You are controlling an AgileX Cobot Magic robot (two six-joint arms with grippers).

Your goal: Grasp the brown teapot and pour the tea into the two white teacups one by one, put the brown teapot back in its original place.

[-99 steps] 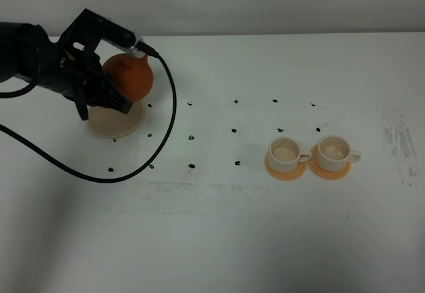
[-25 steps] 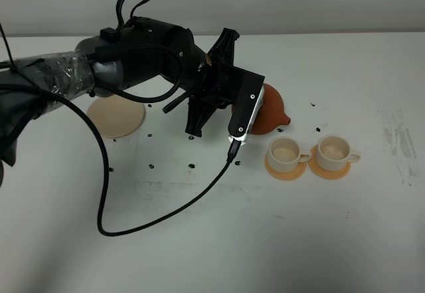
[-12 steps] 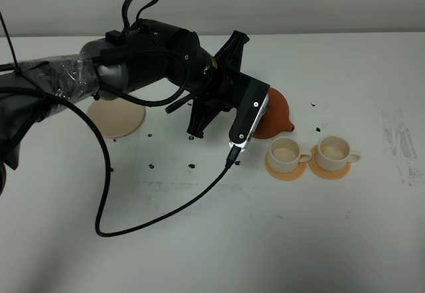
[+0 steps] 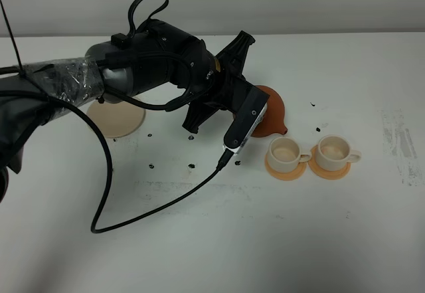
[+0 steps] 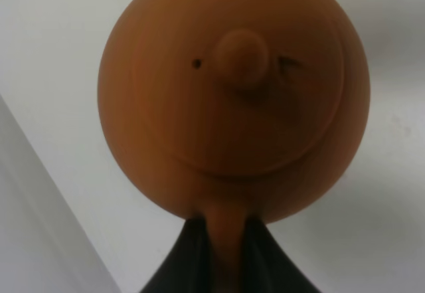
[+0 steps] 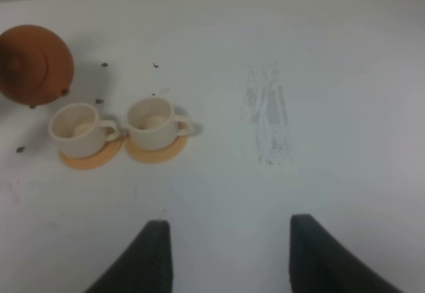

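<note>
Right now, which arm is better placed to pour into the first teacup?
Left. The left gripper is shut on the brown teapot, held close to the nearer teacup. The right gripper is open and empty.

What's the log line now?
left gripper: shut on brown teapot | spout: by nearer white teacup | right gripper: open, empty | beige saucer: without teapot

No writing, label, brand, number or sign can be read anywhere in these views.
</note>
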